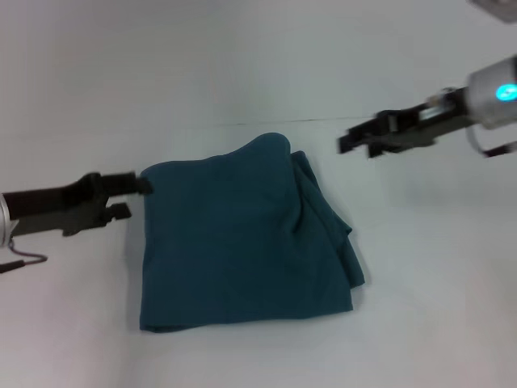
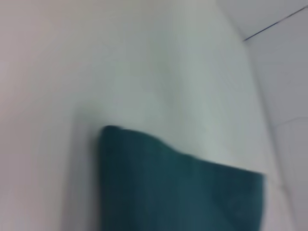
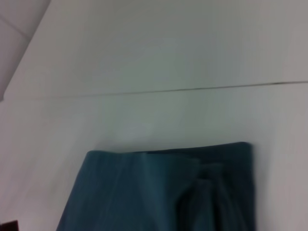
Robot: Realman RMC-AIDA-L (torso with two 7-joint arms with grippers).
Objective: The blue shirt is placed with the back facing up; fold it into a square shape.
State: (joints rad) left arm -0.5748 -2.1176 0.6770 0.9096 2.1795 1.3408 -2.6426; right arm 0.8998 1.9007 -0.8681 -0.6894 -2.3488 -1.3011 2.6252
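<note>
Head view. The blue shirt (image 1: 242, 238) lies folded into a rough square on the white table (image 1: 242, 65), several layers thick. Its left and near edges are fairly straight; the right side is bunched, with lower layers sticking out past the top one, and the far edge rises in a rounded hump. The left gripper (image 1: 136, 197) sits just beside the shirt's far-left corner, its upper finger tip at or touching the fabric edge; contact cannot be confirmed. The two fingers stand slightly apart with nothing visible between them. The right gripper (image 1: 349, 142) is above and to the right of the shirt's far-right corner, apart from the cloth; its black fingers are motion-smeared, so their opening cannot be told. Nothing appears held. No containers in view.

Left wrist view. One corner of the shirt (image 2: 183, 192) lies flat on the table (image 2: 144, 62), with a shadow along one edge. The arm's own fingers are not seen here.

Right wrist view. The bunched side of the shirt (image 3: 144, 192) shows, with folds and overlapping layers near one corner. A thin dark seam (image 3: 192, 89) crosses the table (image 3: 168, 43) beyond the shirt. Own fingers not seen.
</note>
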